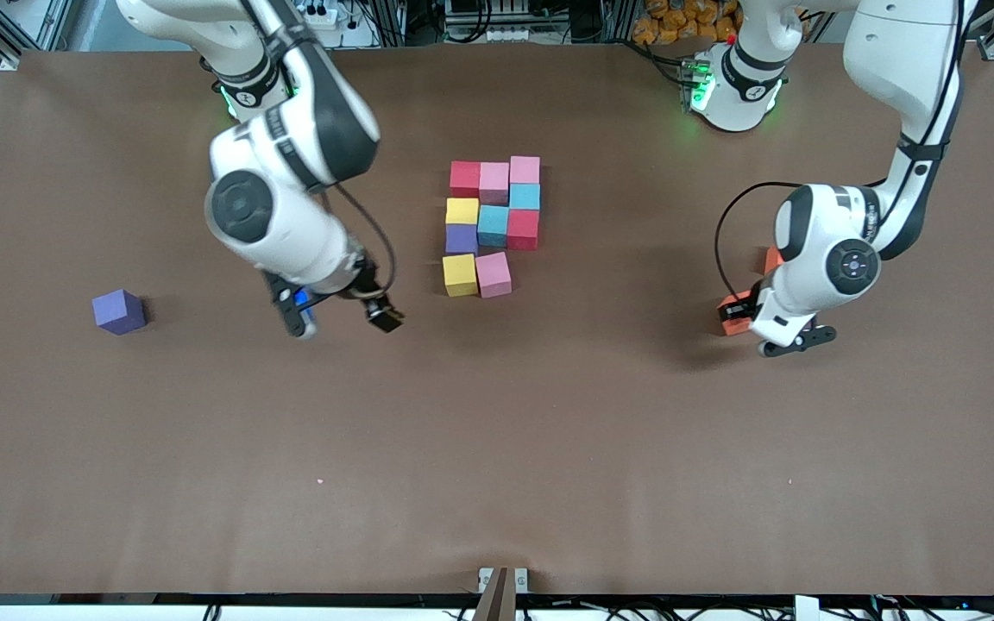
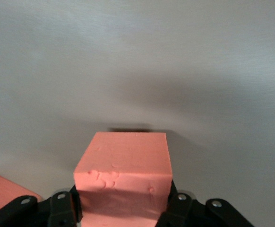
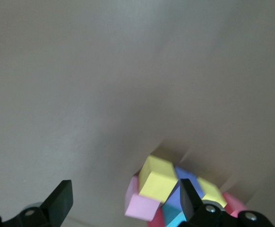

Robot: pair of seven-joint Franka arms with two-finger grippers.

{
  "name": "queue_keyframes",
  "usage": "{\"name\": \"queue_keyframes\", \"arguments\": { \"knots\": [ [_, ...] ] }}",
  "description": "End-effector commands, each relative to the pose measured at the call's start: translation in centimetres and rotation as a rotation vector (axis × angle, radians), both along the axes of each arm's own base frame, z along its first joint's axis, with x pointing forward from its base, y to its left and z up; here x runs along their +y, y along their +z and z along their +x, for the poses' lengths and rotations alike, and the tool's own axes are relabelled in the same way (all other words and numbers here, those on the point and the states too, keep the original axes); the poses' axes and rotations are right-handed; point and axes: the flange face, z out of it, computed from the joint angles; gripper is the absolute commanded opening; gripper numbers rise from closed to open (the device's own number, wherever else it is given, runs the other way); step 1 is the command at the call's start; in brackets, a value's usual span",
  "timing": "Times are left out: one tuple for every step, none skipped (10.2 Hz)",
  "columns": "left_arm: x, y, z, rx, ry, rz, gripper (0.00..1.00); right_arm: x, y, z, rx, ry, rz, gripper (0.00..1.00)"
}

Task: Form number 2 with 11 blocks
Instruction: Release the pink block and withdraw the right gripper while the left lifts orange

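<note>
Ten blocks (image 1: 493, 224) stand packed together at the table's middle: red, pink and pink in the farthest row, then teal, yellow, teal, red and purple, with a yellow (image 1: 460, 274) and a pink (image 1: 493, 274) nearest the front camera. My left gripper (image 1: 736, 316) is shut on an orange block (image 2: 123, 163), low over the table toward the left arm's end. My right gripper (image 1: 343, 319) is open and empty, over bare table beside the cluster toward the right arm's end. The right wrist view shows the yellow (image 3: 157, 178) and pink (image 3: 142, 205) blocks between its fingers (image 3: 62, 198).
A loose purple cube (image 1: 119, 311) sits alone toward the right arm's end. A second orange piece (image 1: 772, 258) lies by the left arm, mostly hidden; it also shows in the left wrist view (image 2: 5, 193).
</note>
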Motion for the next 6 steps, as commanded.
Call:
{"name": "queue_keyframes", "arguments": {
  "knots": [
    [-4.3, 3.0, 2.1, 0.013, 0.172, -0.007, 0.28, -5.5, 1.4, 1.2, 0.012, 0.156, 0.03, 1.0],
    [-5.6, 4.0, 2.5, 0.016, 0.231, -0.002, 0.28, -8.4, 1.9, 1.8, 0.009, 0.226, 0.052, 1.0],
    [-6.8, 4.5, 2.5, 0.011, 0.29, 0.004, 0.28, -11.2, 2.5, 2.2, 0.0, 0.31, 0.077, 1.0],
    [-8.2, 4.6, 2.1, 0.015, 0.345, 0.013, 0.28, -13.6, 3.1, 2.4, -0.014, 0.395, 0.104, 1.0],
    [-9.4, 4.9, 1.8, 0.016, 0.423, 0.025, 0.28, -16.5, 3.8, 2.7, -0.02, 0.474, 0.132, 1.0],
    [-11.2, 5.5, 1.5, 0.011, 0.554, 0.04, 0.28, -19.4, 4.7, 2.7, -0.034, 0.582, 0.169, 1.0]
  ]
}}
